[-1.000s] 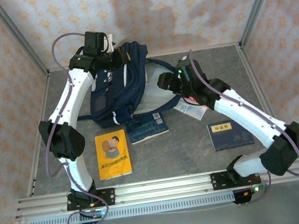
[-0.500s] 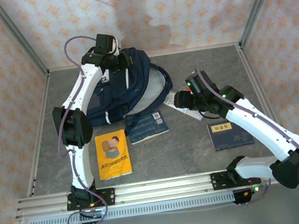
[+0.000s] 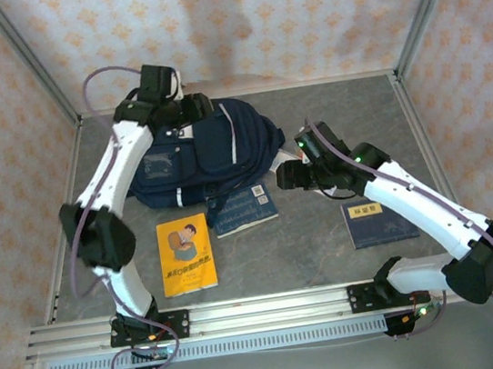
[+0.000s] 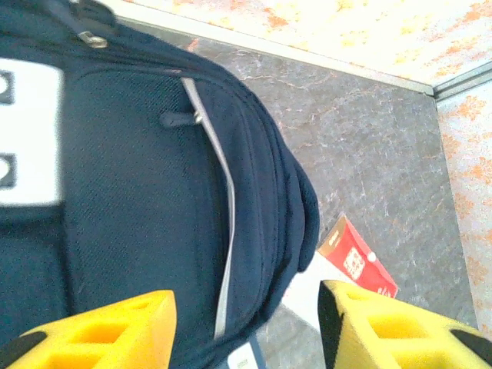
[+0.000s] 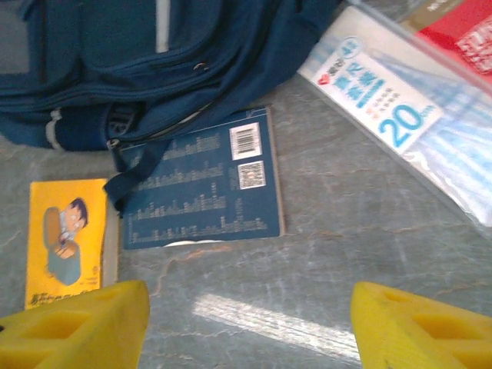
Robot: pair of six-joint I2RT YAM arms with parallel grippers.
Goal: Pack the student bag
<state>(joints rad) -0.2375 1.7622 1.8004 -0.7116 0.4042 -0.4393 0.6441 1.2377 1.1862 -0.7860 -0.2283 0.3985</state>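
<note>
The student bag [image 3: 214, 148], a navy backpack with white stripes, lies flat at the back of the table. My left gripper [image 3: 197, 109] hovers over its far end, open, its yellow fingers [image 4: 100, 330] apart above the navy fabric [image 4: 138, 192] with nothing held. My right gripper [image 3: 284, 177] hangs open just right of the bag, its fingers [image 5: 77, 323] wide over bare table in front of a blue book [image 5: 204, 184].
A yellow book [image 3: 186, 253] and the blue book [image 3: 243, 209] lie in front of the bag. A dark blue book [image 3: 378, 221] lies at the right. A clear pack marked "20" [image 5: 400, 100] and a red packet [image 4: 357, 261] sit beside the bag.
The left gripper opened and let go of the bag, which dropped from propped up to lying flat. The right gripper shifted toward the front of the table.
</note>
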